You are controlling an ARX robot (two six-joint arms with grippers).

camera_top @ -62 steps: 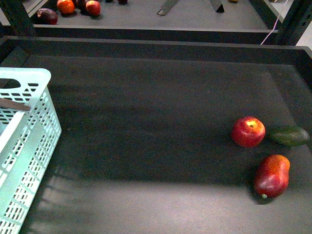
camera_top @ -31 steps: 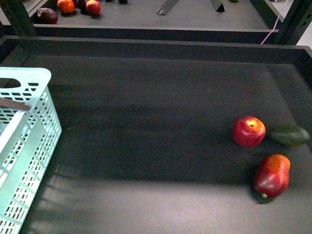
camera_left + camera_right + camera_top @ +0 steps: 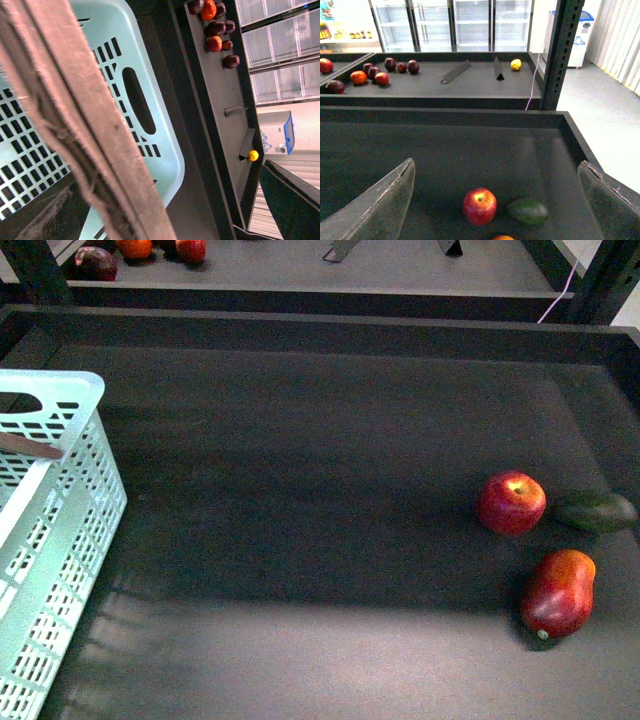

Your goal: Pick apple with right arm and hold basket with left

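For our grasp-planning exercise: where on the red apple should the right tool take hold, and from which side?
Likely its round middle, from above. The apple sits stem-up, and the green fruit lies close on its right side, so close the open right tool across the apple's near and far flanks.

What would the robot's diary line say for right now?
right gripper: jaws open | apple: on tray beside green fruit, not gripped | basket: at left edge, handle close to left wrist camera
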